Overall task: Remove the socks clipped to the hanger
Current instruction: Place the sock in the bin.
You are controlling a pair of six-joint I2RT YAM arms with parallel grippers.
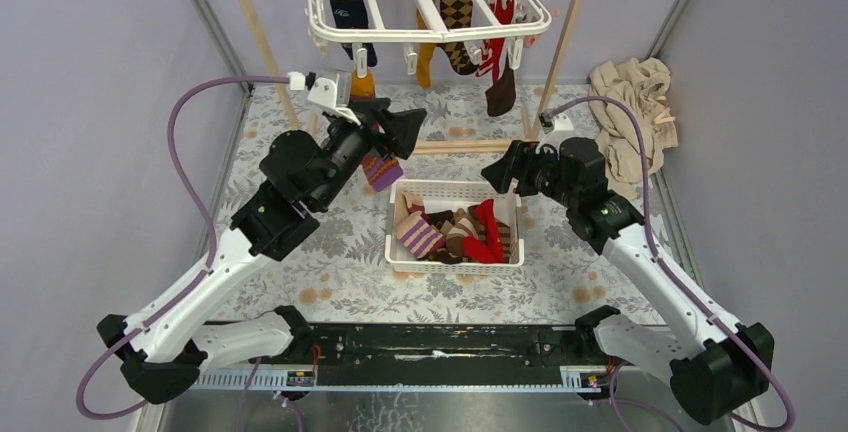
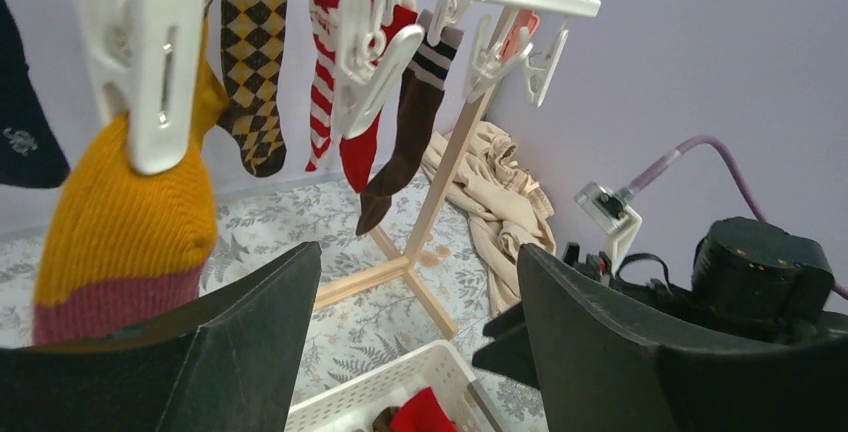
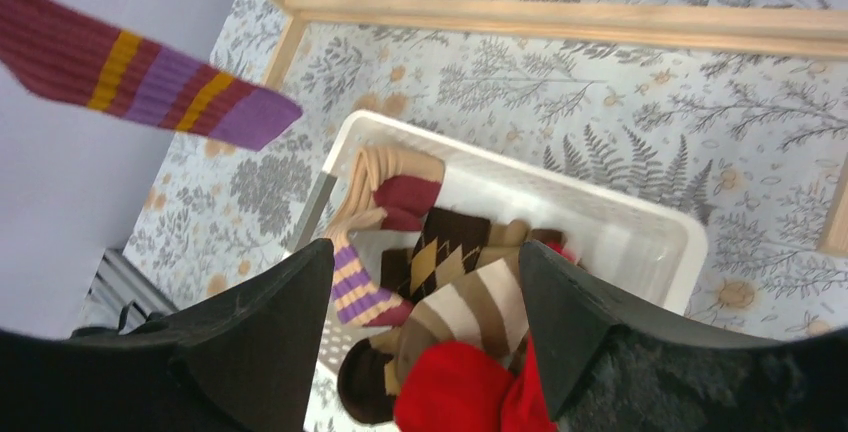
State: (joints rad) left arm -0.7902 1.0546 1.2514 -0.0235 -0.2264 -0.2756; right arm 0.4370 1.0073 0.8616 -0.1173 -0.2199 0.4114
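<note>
The white hanger [image 1: 430, 27] hangs at the top with several socks clipped on: navy [image 1: 350, 12], mustard [image 1: 425, 57], brown argyle [image 1: 458, 12], red [image 1: 497, 47] and dark brown [image 1: 500, 92]. My left gripper [image 1: 405, 127] is open and empty, raised just below the hanger. In the left wrist view [image 2: 420, 352] a mustard sock [image 2: 120, 202] in a white clip [image 2: 150, 52] hangs just left of its left finger. A purple-striped sock [image 1: 382, 169] shows below the left gripper; what holds it is hidden. My right gripper [image 1: 497, 174] is open and empty over the basket, as the right wrist view [image 3: 425, 342] shows.
A white perforated basket [image 1: 455, 190] with several loose socks [image 3: 470, 282] stands mid-table. The wooden pole frame [image 1: 465, 145] crosses the table behind it, with upright poles either side of the hanger. A beige cloth [image 1: 630, 112] lies at the back right.
</note>
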